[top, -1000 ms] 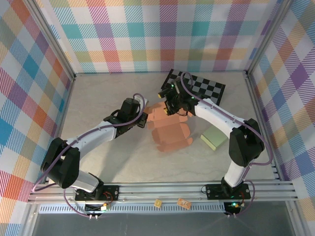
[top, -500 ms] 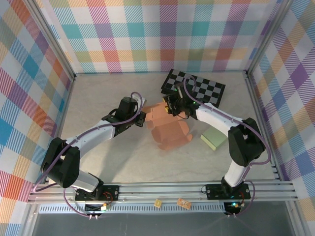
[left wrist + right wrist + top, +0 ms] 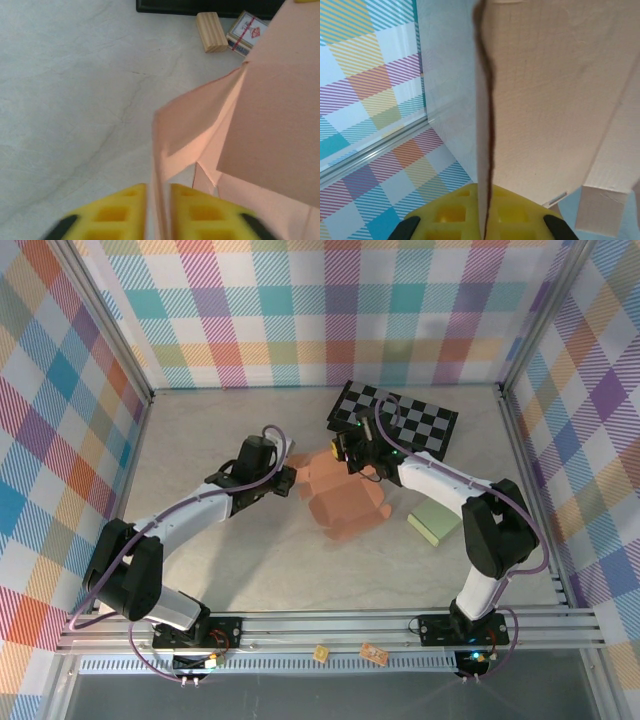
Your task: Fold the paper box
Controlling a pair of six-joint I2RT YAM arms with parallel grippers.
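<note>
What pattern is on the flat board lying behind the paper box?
The board has a black-and-white checkerboard pattern, seen best in the top external view.

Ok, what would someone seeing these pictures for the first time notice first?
The half-folded salmon-pink paper box in the middle of the pale table. The right hand is shut on one of its panels, and a flap sits between the yellow fingers of the left hand. Behind the box lies a black-and-white checkered board.

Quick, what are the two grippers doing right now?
Left gripper: slightly open, with a flap of the paper box between its fingers.
Right gripper: shut on the paper box.
</note>
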